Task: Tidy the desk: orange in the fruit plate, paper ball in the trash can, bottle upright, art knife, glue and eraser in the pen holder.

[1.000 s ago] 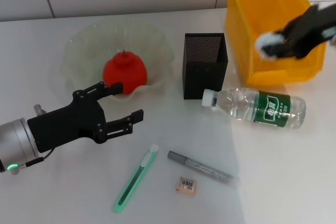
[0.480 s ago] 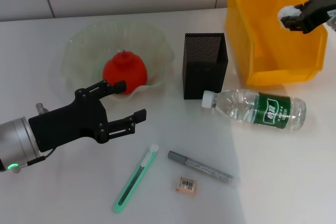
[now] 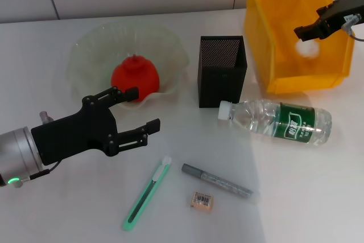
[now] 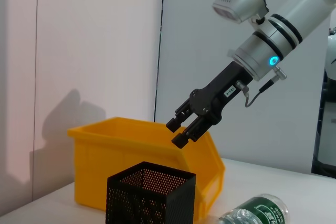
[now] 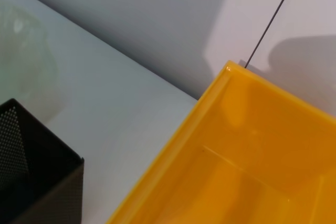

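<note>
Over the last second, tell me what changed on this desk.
The right gripper carried the paper ball over the trash can and let it go; the ball is now inside, the gripper open above it. The left gripper and orange stayed put; the bottle rolled slightly toward the front.

A: Where is the orange [image 3: 134,79]?
B: In the fruit plate [image 3: 85,55], left of the pen holder [image 3: 222,72].
A: And the bottle [image 3: 276,120]?
B: Lying before the trash can [image 3: 267,21]. The art knife reaches nearest us.
</note>
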`<state>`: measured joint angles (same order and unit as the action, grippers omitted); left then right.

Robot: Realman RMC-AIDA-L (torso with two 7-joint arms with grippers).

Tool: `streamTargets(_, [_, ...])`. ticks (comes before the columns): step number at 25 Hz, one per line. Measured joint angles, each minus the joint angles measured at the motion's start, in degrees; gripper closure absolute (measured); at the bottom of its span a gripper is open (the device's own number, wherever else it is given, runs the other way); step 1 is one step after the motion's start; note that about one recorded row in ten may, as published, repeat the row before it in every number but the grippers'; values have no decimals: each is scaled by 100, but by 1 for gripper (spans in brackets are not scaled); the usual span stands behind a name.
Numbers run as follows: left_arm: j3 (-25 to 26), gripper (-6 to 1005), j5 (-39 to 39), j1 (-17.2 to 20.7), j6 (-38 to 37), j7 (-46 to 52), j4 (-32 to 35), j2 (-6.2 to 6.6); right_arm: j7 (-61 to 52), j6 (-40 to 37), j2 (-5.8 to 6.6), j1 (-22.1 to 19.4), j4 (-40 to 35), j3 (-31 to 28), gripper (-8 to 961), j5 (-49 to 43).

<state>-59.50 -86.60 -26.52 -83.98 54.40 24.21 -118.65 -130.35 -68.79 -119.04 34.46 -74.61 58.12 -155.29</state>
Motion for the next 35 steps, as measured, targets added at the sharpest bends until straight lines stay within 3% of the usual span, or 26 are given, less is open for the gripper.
streamTargets(5, [0, 241, -15, -3, -6, 0, 1, 1, -208, -508, 5, -72, -483, -56, 270, -1])
streamTargets(7, [0, 242, -13, -1, -19, 0, 2, 4, -284, -1151, -5, -170, -992, -46, 183, 79])
streamTargets(12, [0, 245, 6, 28, -67, 0, 5, 6, -198, -3005, 11, -290, -1868, 19, 120, 444])
streamTargets(15, [0, 247, 8, 46, -63, 0, 5, 8, -93, -3540, 11, -304, -1966, 217, 120, 491])
streamTargets(27, [0, 253, -1, 11, -24, 0, -22, 8, 101, -2987, -4, -228, -1038, 1391, 121, 73])
streamTargets(35, [16, 258, 9, 40, -13, 0, -31, 8, -1, -2569, -30, -41, -344, 1645, 121, 43])
